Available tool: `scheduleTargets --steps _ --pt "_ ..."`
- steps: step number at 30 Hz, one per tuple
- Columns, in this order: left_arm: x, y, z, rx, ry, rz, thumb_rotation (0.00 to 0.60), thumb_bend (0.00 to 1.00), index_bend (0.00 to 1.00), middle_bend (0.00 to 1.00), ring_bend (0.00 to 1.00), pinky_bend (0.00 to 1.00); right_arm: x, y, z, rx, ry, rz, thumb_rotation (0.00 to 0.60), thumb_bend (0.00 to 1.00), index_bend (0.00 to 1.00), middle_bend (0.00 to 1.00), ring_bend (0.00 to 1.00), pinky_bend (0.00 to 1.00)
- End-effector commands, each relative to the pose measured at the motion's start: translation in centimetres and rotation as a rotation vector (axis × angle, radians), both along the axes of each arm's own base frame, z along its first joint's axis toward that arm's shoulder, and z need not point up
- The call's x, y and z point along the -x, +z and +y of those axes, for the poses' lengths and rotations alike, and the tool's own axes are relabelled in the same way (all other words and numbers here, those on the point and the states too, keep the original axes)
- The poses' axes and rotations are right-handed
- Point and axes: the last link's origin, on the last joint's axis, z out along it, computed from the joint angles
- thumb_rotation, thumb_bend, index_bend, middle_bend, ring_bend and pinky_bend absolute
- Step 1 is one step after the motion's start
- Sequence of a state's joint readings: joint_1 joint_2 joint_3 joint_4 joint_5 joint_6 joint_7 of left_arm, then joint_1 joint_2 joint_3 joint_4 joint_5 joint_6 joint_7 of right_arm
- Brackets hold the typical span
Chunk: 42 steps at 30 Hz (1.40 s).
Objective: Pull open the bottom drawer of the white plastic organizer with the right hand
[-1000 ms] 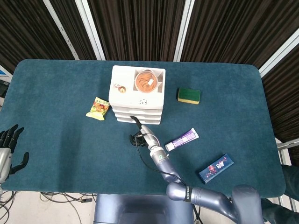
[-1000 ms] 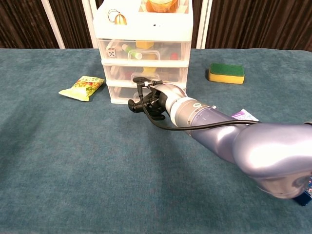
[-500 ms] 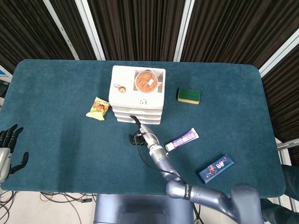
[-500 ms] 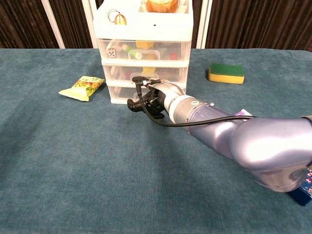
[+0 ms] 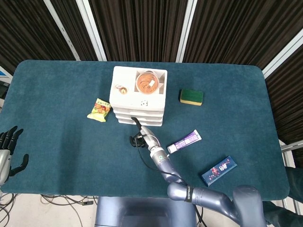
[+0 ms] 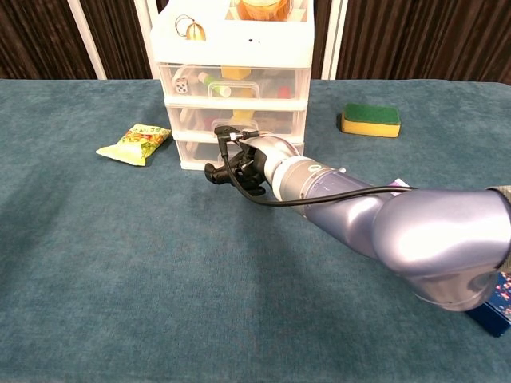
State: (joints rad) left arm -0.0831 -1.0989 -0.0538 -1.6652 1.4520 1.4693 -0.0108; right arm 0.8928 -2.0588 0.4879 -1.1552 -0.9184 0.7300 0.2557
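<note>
Nearest in chest view: right arm's silver forearm fills the lower right, running up-left to the right hand, which sits low at the front of the white plastic organizer, level with the bottom drawer. One of the hand's dark fingers reaches the drawer front, the others curled short of it, with a black cable looping under the wrist; can't tell whether it actually hooks the drawer or just touches it, or how far the others are curled. In head view the right hand is just in front of the organizer's near edge, one finger pointing up toward it. Bottom drawer looks flush with the two above, not pulled out. Left hand is over the table's near-left corner, fingers spread, holding nothing. On the blue cloth table: blue chocolate bar near the right front, purple-and-white tube just right of the right wrist, apart from it. Snack packet lies left of the organizer, near but not touching. Organizer stands mid-table, slightly toward the back, clear drawers showing small mixed items; top tray holds an orange bowl and a small ring-like item. Green-and-yellow sponge sits right of the organizer, well apart.
</note>
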Motion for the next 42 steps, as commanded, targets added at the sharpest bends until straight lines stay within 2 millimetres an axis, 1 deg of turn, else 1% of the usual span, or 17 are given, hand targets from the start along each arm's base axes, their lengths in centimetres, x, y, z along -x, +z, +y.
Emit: scheduleTargets --steps 1,15,24,37,42 --pt "0.0 0.0 0.0 0.001 0.000 0.000 0.600 0.44 0.04 0.01 0.00 0.00 0.0 0.1 0.0 -0.002 0.005 -0.001 0.600 0.61 0.00 0.99 1.00 1.00" --pt "0.1 -0.1 0.0 0.006 0.009 0.006 0.600 0.44 0.04 0.01 0.00 0.00 0.0 0.4 1.1 -0.026 0.053 -0.013 0.600 0.61 0.03 0.99 1.00 1.00" --pt "0.1 -0.1 0.0 0.007 0.013 0.010 0.600 0.44 0.04 0.01 0.00 0.00 0.4 0.1 2.0 -0.047 0.063 -0.010 0.600 0.61 0.04 0.99 1.00 1.00" --pt "0.2 -0.1 0.0 0.007 0.018 0.013 0.600 0.44 0.04 0.01 0.00 0.00 0.9 0.7 3.0 -0.060 0.088 -0.016 0.600 0.61 0.04 0.99 1.00 1.00" --pt "0.2 -0.1 0.0 0.005 0.018 0.013 0.600 0.44 0.04 0.01 0.00 0.00 1.1 0.9 3.3 -0.064 0.098 -0.004 0.600 0.61 0.06 0.99 1.00 1.00"
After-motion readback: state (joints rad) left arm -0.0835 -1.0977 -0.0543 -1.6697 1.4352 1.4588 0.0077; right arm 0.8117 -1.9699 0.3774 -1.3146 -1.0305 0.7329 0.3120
